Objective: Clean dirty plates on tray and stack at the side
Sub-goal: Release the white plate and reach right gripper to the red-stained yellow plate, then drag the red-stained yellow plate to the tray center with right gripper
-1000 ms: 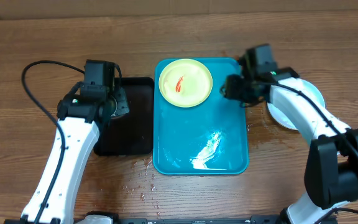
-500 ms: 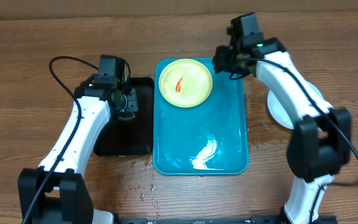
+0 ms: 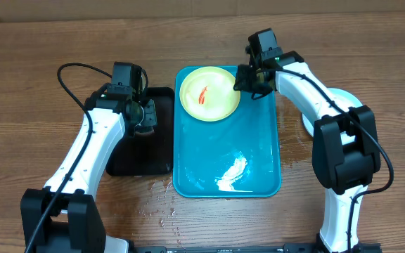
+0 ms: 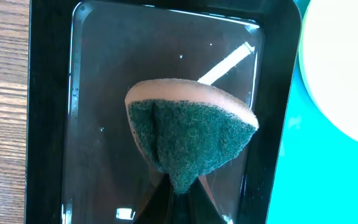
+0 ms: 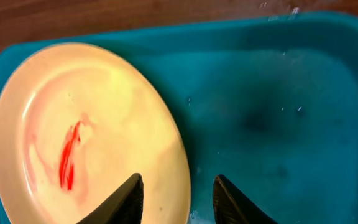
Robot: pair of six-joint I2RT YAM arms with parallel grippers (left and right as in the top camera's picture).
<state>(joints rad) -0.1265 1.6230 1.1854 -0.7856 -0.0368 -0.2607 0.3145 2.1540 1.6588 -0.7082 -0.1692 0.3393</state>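
Since half a second ago, the right gripper (image 5: 178, 198) has been shifted leftward to the right rim of the yellow-green round plastic plate (image 3: 209, 93), streaked with red sauce (image 5: 68, 158). Its jaws are spread, one over the plate, the other over the large teal-blue rectangular plastic tray (image 3: 259, 161) at whose far end the plate lies. A green-and-tan scouring sponge (image 4: 191, 134) is pinched in the jaws of the left gripper (image 4: 180, 202) above the small black rectangular tray (image 4: 48, 124). A pale round plate (image 3: 308, 126) lies right of the teal tray.

Pale plate (image 3: 308, 125) mostly hidden under right arm (image 3: 304, 86); yellow plate (image 4: 347, 68) cropped at edge
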